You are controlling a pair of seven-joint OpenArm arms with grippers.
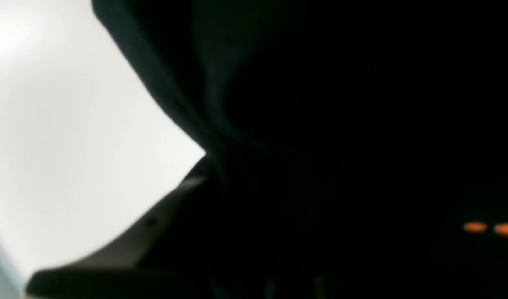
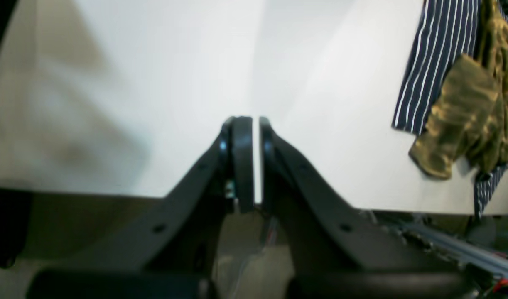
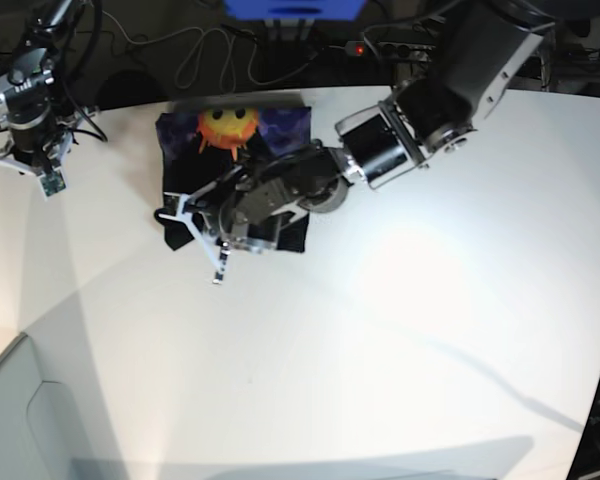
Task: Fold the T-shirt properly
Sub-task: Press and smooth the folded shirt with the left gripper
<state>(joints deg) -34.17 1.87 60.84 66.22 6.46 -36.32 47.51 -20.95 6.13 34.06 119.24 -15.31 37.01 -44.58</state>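
The T-shirt lies folded into a compact black bundle on the white bench, upper left of centre in the base view, its orange sun print facing up at the far edge. The left end effector sits on the bundle's near edge, nearly shut and pinching black cloth. The right end effector, at the upper left, is closed and empty, well apart from the shirt.
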